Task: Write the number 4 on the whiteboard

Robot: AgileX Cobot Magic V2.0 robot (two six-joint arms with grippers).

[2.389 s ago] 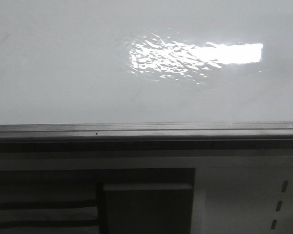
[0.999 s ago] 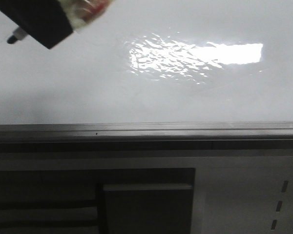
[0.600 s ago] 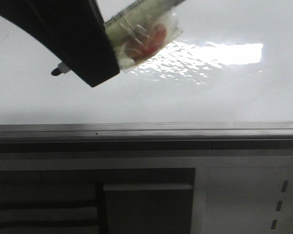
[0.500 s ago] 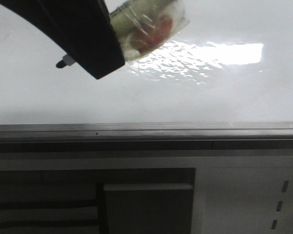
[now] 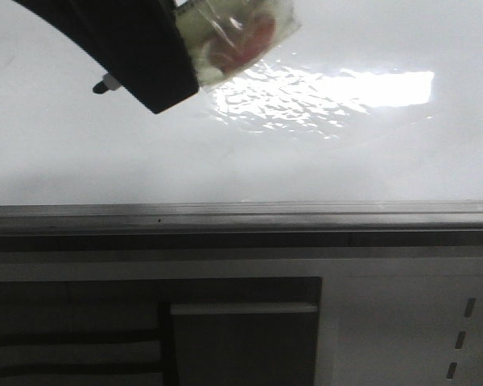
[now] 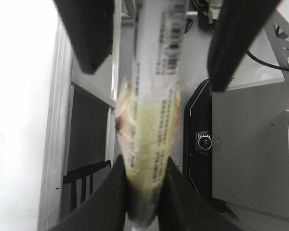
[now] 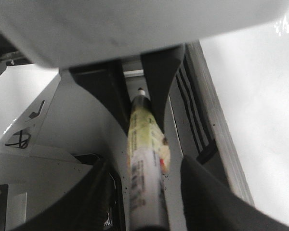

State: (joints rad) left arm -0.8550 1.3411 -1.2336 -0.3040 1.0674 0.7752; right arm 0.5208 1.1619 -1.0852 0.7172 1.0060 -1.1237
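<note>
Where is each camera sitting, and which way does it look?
Front view: sits low, faces forward at the whiteboard; the left gripper shows top left, holding the marker.
Left wrist view: rides the left arm, looks along its fingers, shut on the marker; the right gripper is open beyond.
Right wrist view: rides the right arm, looks along the marker between its open fingers.
Shared: all three show the marker.

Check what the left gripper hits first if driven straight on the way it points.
Probably the right gripper: its open dark fingers straddle the far end of the tape-wrapped marker that the left gripper clamps. Depth unclear.
</note>
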